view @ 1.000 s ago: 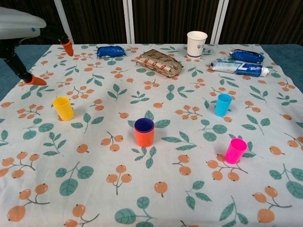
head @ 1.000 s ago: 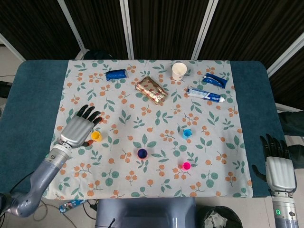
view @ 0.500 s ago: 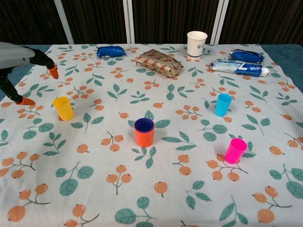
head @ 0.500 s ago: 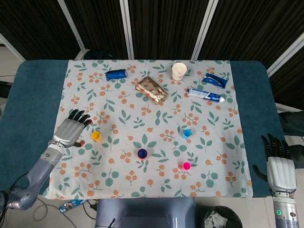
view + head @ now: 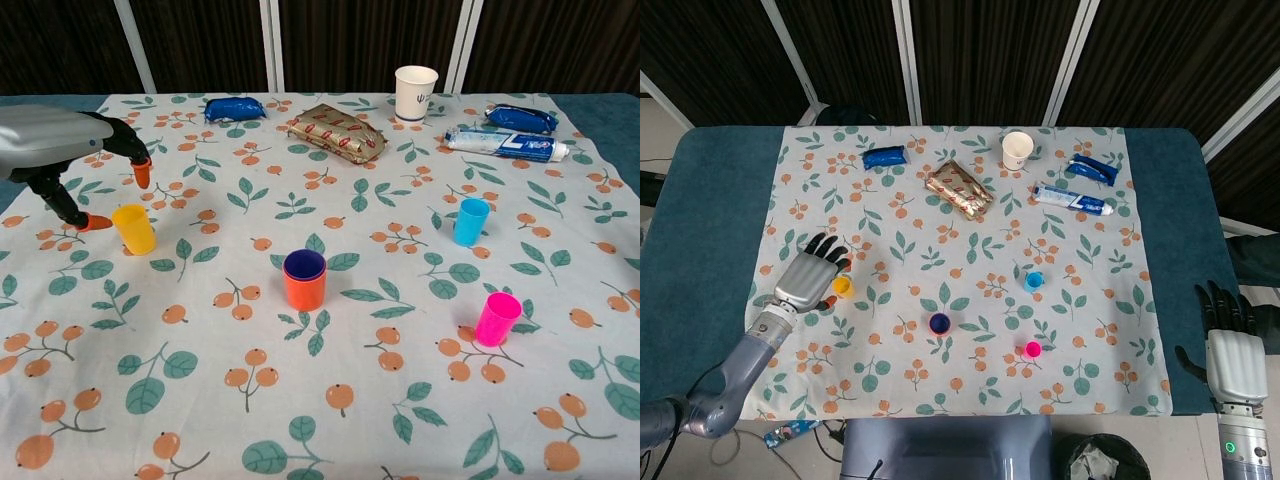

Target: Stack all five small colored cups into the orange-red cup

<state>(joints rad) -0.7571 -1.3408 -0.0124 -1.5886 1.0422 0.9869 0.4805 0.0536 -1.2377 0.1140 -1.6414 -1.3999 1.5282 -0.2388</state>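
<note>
The orange-red cup stands mid-table with a dark blue cup nested inside it. A yellow cup stands at the left. My left hand hovers just left of and above it, fingers spread and holding nothing. A light blue cup stands at the right, and a pink cup nearer the front. My right hand hangs open off the table's right front corner, outside the chest view.
Along the far side lie a blue packet, a gold snack bag, a white paper cup, a toothpaste tube and another blue packet. The floral cloth covers the table.
My left hand drew back to the left, then came in again toward the yellow cup and lower. The cups and the right hand have not moved.
</note>
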